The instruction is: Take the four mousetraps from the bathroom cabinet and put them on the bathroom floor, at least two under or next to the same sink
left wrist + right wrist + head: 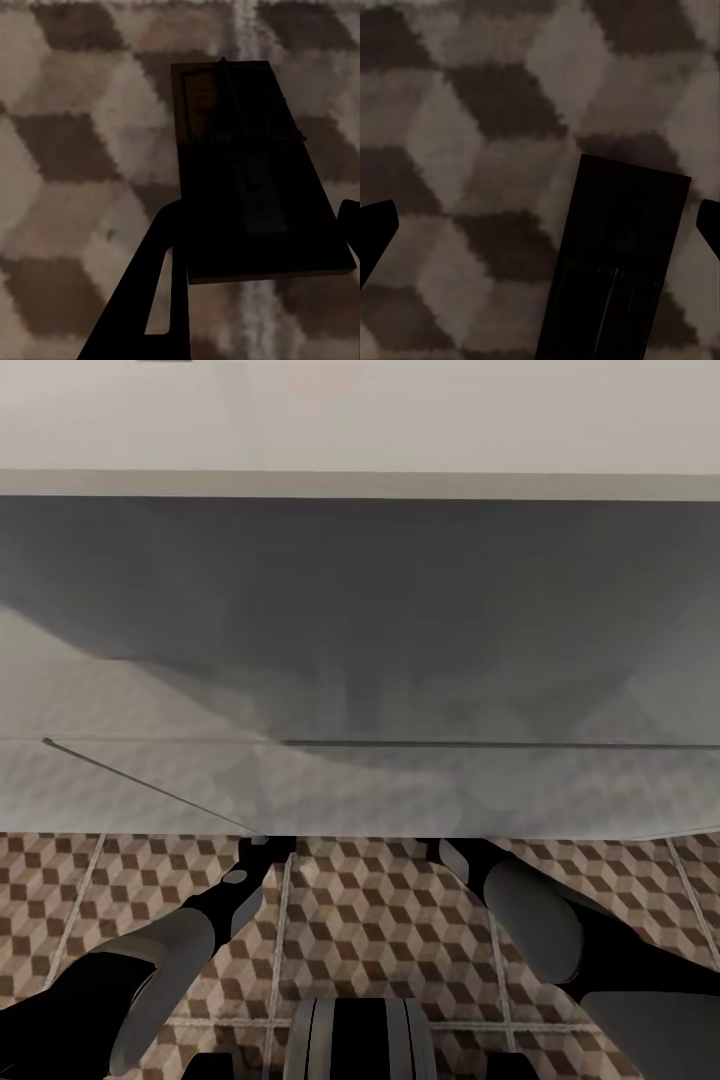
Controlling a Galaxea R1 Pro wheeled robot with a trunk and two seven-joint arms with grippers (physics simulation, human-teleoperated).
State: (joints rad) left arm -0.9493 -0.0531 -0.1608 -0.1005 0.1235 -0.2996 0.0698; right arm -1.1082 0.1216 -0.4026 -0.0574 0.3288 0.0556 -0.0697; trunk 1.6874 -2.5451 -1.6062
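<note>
Currently your left gripper (259, 240) brackets a dark flat mousetrap (255, 172) on the cube-patterned floor (67, 150), grip indeterminate; right gripper (540, 225) spread over another trap (619, 262).

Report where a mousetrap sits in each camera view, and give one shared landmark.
Head view: the bathroom sink overhangs and hides the spot both arms reach into.
Left wrist view: mousetrap filling the gap of the left gripper.
Right wrist view: a mousetrap inside the open right gripper, untouched; possibly another one.
Shared landmark: the cube-patterned bathroom floor.
</note>
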